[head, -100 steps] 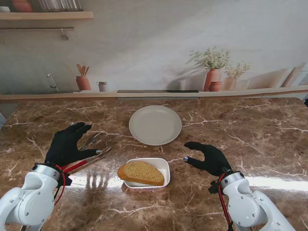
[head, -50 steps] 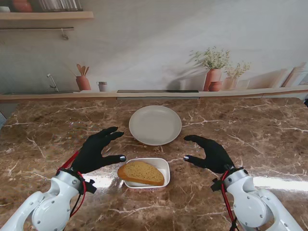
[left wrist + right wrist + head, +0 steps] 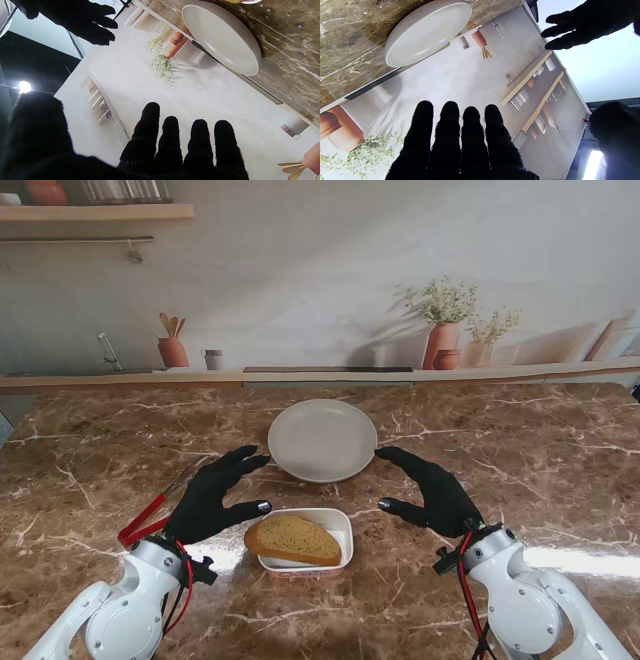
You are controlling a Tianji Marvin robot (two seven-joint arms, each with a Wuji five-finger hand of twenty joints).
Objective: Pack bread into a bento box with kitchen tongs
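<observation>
Already our slice of bread (image 3: 294, 539) lies in the white bento box (image 3: 340, 523) near us on the marble surface (image 3: 520, 450), so we judge the packing done and only the finish left. From the stand, our left robot hand (image 3: 212, 498) hovers with fingers spread and empty, just left of the box. The red-handled kitchen tongs (image 3: 152, 512) lie on the surface beside its wrist, partly hidden. Our right robot hand (image 3: 430, 492) is likewise spread and empty, right of the box. A bare white plate (image 3: 322, 440) sits farther from us. Next we would draw both arms back; nothing blocks them.

Along the left wrist, four straight fingers (image 3: 200, 140) hold nothing, with the plate (image 3: 222, 37) ahead.

Along the right wrist, the fingers (image 3: 450, 130) are equally bare, and the plate (image 3: 427, 30) shows again.
</observation>
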